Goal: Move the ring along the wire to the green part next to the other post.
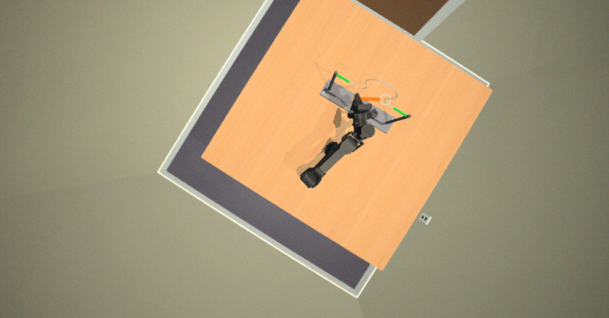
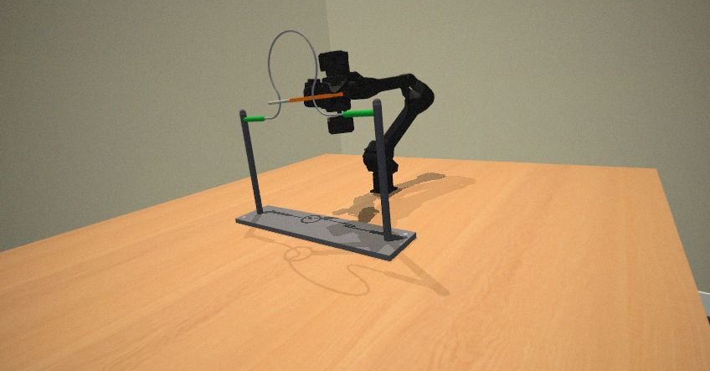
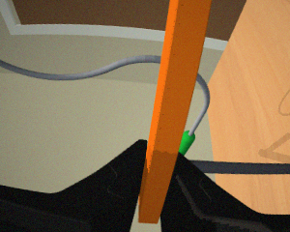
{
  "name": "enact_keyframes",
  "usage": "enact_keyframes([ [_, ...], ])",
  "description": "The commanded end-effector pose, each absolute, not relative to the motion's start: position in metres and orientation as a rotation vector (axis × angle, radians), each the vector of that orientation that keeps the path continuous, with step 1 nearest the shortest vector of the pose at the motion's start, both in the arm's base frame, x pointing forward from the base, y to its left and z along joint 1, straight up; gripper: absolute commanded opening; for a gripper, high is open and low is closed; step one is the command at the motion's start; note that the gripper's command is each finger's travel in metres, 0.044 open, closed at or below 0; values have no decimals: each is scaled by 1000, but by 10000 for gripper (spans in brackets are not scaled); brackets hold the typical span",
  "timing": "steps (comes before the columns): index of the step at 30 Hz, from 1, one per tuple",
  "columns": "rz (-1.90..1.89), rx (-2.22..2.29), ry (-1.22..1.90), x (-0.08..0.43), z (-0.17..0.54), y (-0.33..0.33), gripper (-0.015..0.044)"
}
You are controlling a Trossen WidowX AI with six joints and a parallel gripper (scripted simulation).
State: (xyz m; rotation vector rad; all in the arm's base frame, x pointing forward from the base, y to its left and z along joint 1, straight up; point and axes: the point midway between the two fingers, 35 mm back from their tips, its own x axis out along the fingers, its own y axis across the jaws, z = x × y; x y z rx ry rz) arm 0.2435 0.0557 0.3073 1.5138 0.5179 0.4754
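Observation:
The ring (image 1: pixel 385 99) (image 2: pixel 275 101) is level, and the thin grey wire (image 1: pixel 375 80) (image 2: pixel 294 31) (image 3: pixel 87 74) passes through it. It sits just past the green part (image 1: pixel 400 111) (image 2: pixel 254 117) next to one post (image 2: pixel 251 167). I cannot tell whether the ring touches the wire. Its orange handle (image 1: pixel 370 98) (image 2: pixel 318 98) (image 3: pixel 179 87) runs back to my gripper (image 1: pixel 358 99) (image 2: pixel 338 93) (image 3: pixel 152 149), which is shut on the handle's end. The other green part (image 1: pixel 342 77) (image 2: pixel 357 113) lies by the other post (image 2: pixel 383 177). The wrist view shows one green part (image 3: pixel 186 142) behind the handle; the ring is out of that view.
The two posts stand on a grey base plate (image 1: pixel 331 90) (image 2: pixel 279 220) on the wooden table (image 1: pixel 384 186) (image 2: pixel 498 267). The wire makes a tall loop above the fixture. My arm (image 1: pixel 337 152) (image 2: pixel 408 113) reaches in from behind the plate.

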Motion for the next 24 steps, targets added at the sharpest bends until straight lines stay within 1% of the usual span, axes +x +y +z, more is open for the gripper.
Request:
enact_keyframes([
  [1,498,1553,508,243,319,56,-150],
  [24,553,1754,490,242,351,50,-150],
])
